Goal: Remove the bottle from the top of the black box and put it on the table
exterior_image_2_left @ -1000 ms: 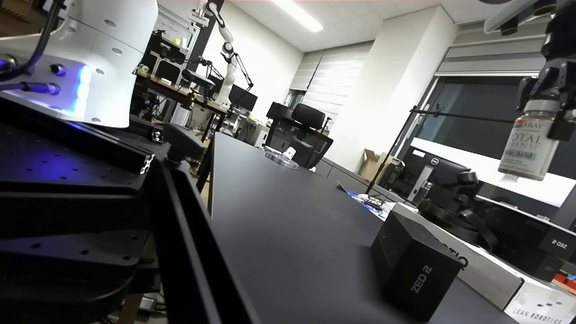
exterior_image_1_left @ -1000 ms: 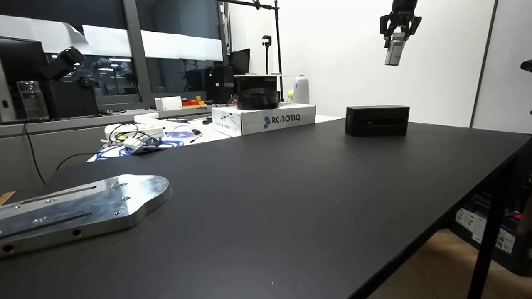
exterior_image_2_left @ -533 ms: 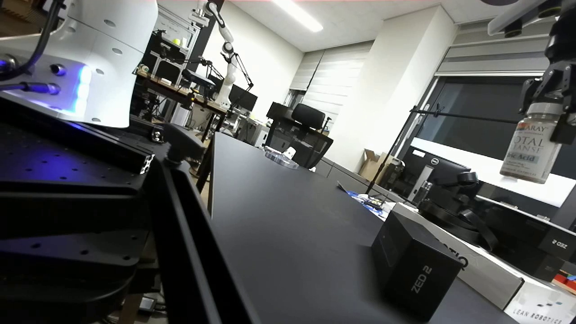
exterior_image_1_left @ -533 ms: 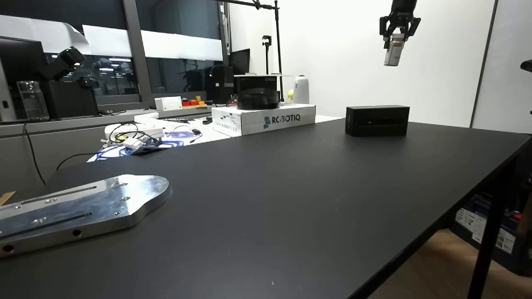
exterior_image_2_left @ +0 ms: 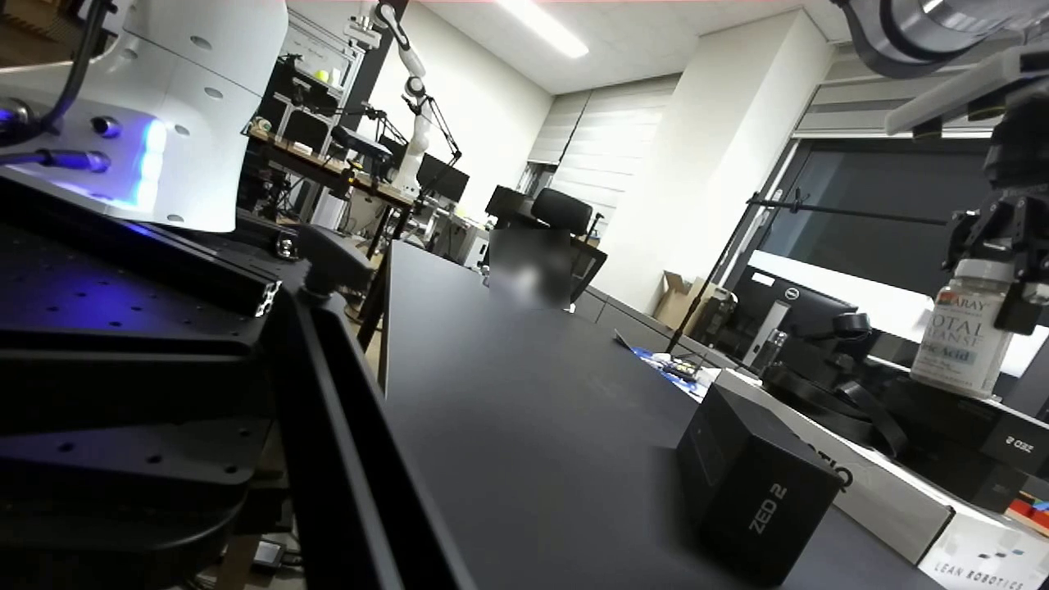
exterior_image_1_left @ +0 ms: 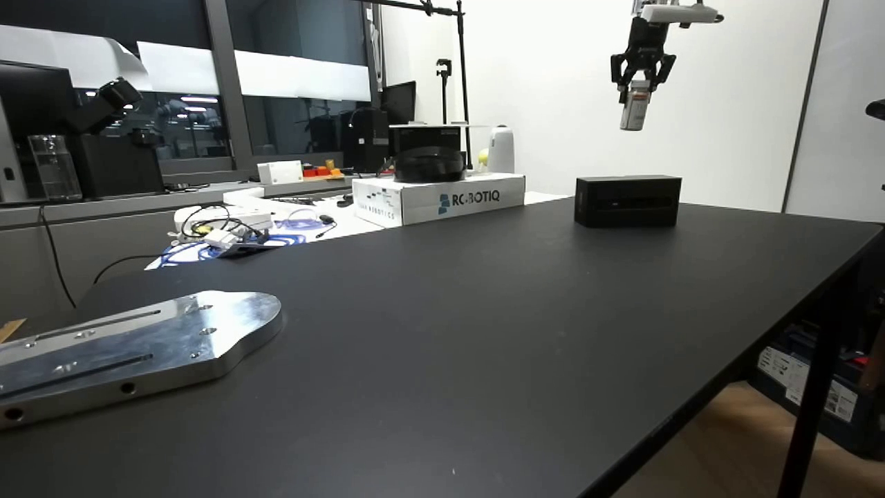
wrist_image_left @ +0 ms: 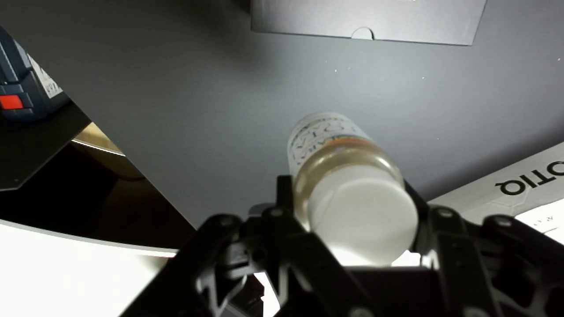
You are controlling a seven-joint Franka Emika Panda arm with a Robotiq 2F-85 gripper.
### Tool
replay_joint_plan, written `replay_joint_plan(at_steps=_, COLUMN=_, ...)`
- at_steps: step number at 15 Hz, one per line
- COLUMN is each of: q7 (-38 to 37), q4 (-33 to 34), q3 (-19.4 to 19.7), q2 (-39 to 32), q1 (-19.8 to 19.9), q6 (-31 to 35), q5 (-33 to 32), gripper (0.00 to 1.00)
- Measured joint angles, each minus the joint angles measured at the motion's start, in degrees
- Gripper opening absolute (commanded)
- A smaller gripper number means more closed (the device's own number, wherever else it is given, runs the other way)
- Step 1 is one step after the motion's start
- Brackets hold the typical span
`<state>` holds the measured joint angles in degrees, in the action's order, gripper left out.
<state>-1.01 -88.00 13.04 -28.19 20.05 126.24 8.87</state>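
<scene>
Leftmost of what matters in an exterior view, the matte black table (exterior_image_2_left: 508, 385) stretches away as the landing place; right of that, standing on it, is the black box (exterior_image_2_left: 758, 483), and beyond comes the long white box (exterior_image_2_left: 893, 508), low and lettered. Farther right and higher, touching neither box, the bottle (exterior_image_2_left: 963, 332) hangs in the air, cap (wrist_image_left: 363, 215) up and base (exterior_image_2_left: 953, 385) down. Its long axis runs close to upright and in line with the gripper (exterior_image_2_left: 986, 287); whether it leans slightly I cannot tell for sure. The gripper comes from above, its bulk farthest right, and clasps the bottle near the cap with fingers (exterior_image_2_left: 1019, 314) against either side. From the wrist, the cap is nearest and the rest of the bottle points away toward the table, while the black box lies past the base, apart from it, near the upper edge of that view. The lift off the box thus looks done and the setting down not yet. What remains, I judge, turns on that gap beside the box: the bottle should go down base first, shifted clear of the box, since a base that catches its edge would likely tip or twist in the grip
</scene>
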Motion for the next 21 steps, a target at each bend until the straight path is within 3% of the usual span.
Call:
replay_joint_plan(at_steps=12, q7=-4.28, q4=13.31, q3=-0.62, q2=-17.8, q1=2.39, q6=-2.54, q5=1.38, gripper=0.31)
replay_joint_plan(at_steps=21, q7=-6.69, q4=19.88, q3=-0.77, q2=-26.39, q1=2.98, q6=-3.4, q5=1.4, gripper=0.31)
